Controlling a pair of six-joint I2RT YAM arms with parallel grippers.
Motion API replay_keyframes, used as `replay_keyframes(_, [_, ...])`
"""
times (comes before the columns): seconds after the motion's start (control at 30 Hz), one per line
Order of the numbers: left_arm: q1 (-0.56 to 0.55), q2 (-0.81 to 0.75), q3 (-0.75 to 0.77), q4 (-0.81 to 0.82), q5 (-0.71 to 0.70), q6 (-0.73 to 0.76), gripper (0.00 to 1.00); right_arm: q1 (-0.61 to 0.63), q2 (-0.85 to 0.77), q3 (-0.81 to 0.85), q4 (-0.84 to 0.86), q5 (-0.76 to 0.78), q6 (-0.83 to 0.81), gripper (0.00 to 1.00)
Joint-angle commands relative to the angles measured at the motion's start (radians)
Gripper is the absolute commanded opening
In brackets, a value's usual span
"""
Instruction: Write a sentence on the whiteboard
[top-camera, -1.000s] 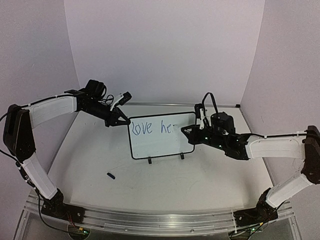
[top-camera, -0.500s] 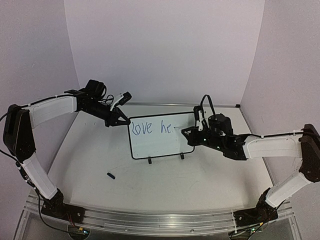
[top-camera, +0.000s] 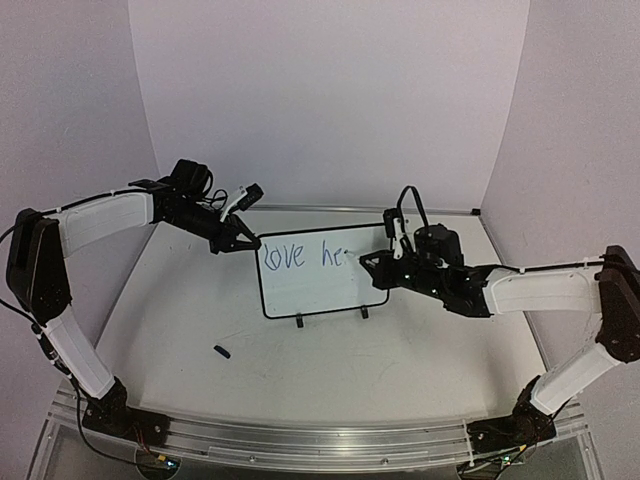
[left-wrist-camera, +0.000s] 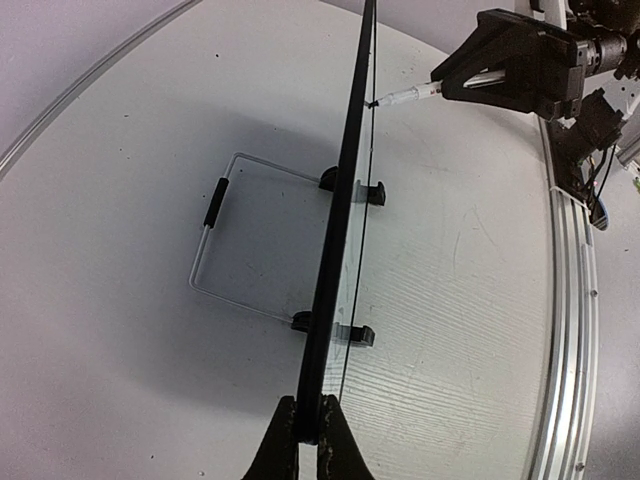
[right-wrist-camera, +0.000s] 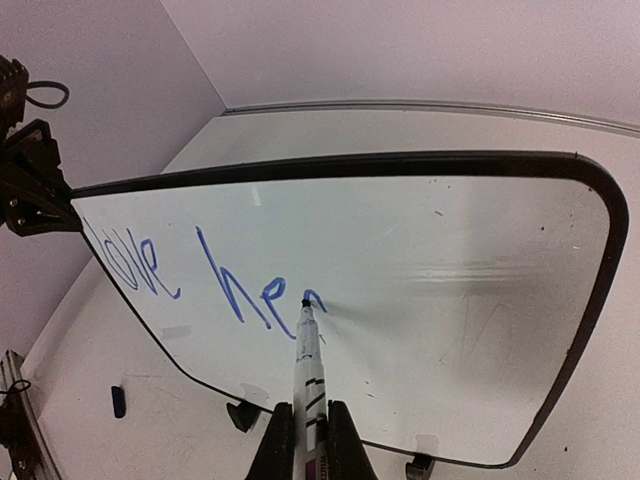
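While the whiteboard (top-camera: 320, 292) stands upright on its two feet toward the twelve o'clock side of the desk (top-camera: 400, 370), the left tool (top-camera: 243, 243) is clamped shut on the frame at the board's ten o'clock corner, steadying it. The right tool (top-camera: 372, 264) reaches in from three o'clock, closed around a marker (right-wrist-camera: 308, 350) whose tip rests on the white surface. The sentence (right-wrist-camera: 190, 275) is only partly there. In blue I can read "love", then "he" and the beginning of a third letter right at the marker tip, all along the top of the board. Everything from there toward three o'clock and the whole lower half is bare. I'd say the writing is under way but well short of done, with the second word unfinished and no closing mark. A small dark cap (top-camera: 221, 350) lies on the desk at the board's seven o'clock, well apart from it.
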Motion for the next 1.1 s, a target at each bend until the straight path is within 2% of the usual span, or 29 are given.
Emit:
replay_keyframes(0.0, [0.008, -0.033, 0.004, 0.02, -0.051, 0.04, 0.0, -0.004, 0.039, 0.031, 0.007, -0.022, -0.004, 0.0])
replay_keyframes(0.4, [0.008, -0.033, 0.004, 0.021, -0.051, 0.041, 0.0, -0.005, 0.024, -0.024, -0.002, 0.011, 0.022, 0.0])
replay_keyframes(1.07, [0.007, -0.035, 0.003, 0.019, -0.051, 0.041, 0.0, -0.005, -0.042, 0.015, -0.002, 0.046, -0.003, 0.0])
